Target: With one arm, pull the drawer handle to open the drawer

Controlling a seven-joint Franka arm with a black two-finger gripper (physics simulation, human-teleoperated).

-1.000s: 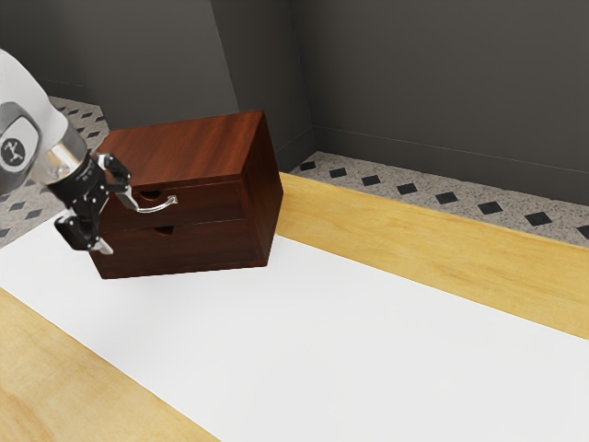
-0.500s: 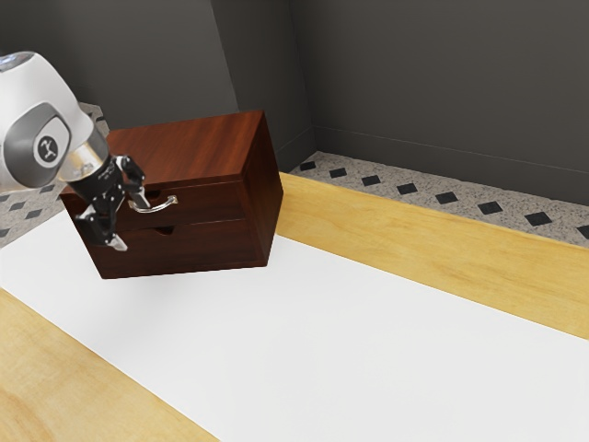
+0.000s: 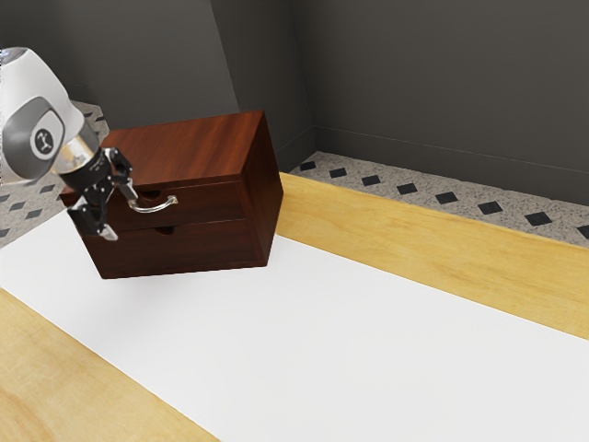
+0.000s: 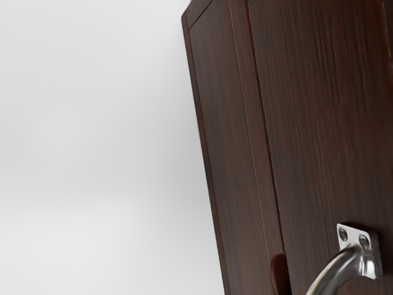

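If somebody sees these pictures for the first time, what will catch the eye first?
First, the dark brown wooden drawer cabinet at the exterior view's left, standing on the white mat of the light wooden table. Next, its curved silver metal handle on the upper drawer front, with the black two-finger gripper right beside it, fingers apart.

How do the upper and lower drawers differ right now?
The upper drawer carries a curved silver handle; the lower drawer shows only a small dark notch. The open gripper is by the upper drawer's handle, not the lower drawer's notch. Both are dark wood and look closed.
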